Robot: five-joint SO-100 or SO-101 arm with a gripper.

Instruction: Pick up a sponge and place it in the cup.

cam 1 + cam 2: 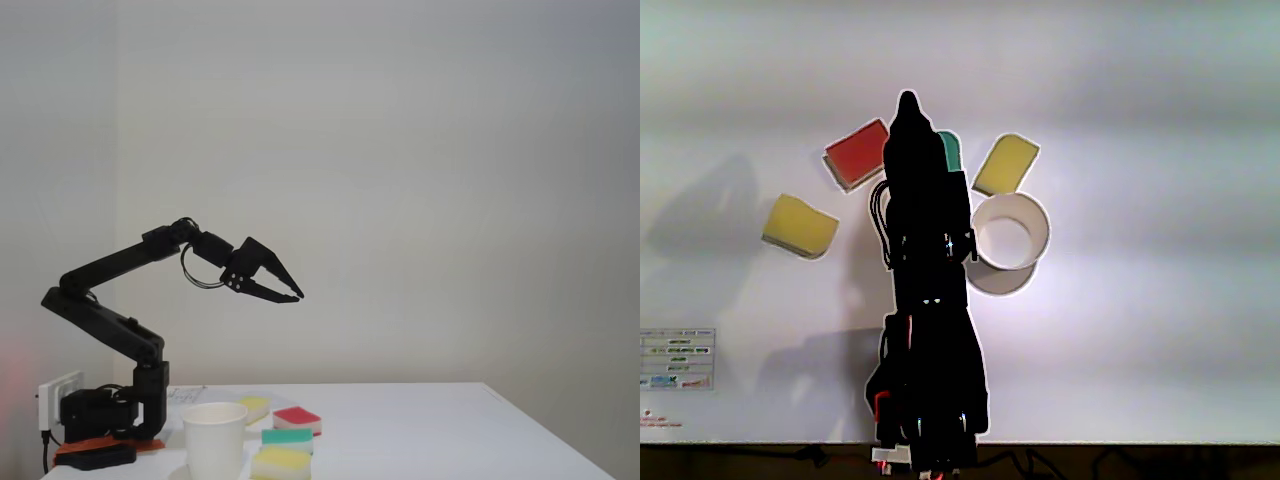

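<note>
Looking at the fixed view, I see my gripper [292, 292] raised high above the table [450, 430], its fingers [285, 278] slightly apart and holding nothing. The sponge [800, 225] lies flat on the table at the left of the other view, well apart from the fingers and the white paper cup [1008, 243]. A red-topped sponge [857, 153], a green-topped sponge [950, 150] and a yellow-topped sponge [1006, 164] lie beyond the cup.

A small printed label sheet [677, 358] lies on the table [1140, 350], its text too small to read.
</note>
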